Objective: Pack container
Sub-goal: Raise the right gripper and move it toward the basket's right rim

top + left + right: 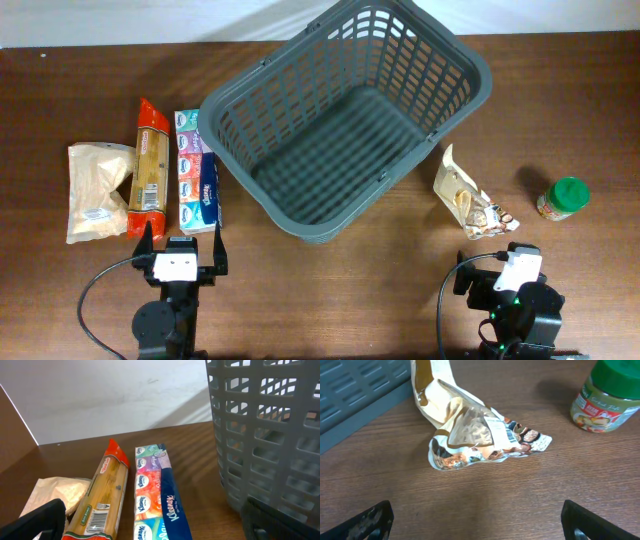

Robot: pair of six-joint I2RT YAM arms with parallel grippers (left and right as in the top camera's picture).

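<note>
The basket [270,110] sits at the far middle of the table, turned a bit crooked, and it is empty. It looks like hard plastic, so I think it is stiff and light, and it could slide if bumped. The best spot to hold it would be the thick rim, or a finger through 1 of the slots. It is big and dark grey, with round corners and walls full of holes. Left of it lie 3 things side by side: a soft bag [95,190], a pasta pack [150,170] and a tissue pack [197,175], which is just beside the basket. Right of it lie a crinkly snack bag [470,200] and a jar [563,197] with a green lid, apart from each other. The left gripper [160,525] is wide open with nothing in it, and so is the right gripper [480,525].
</note>
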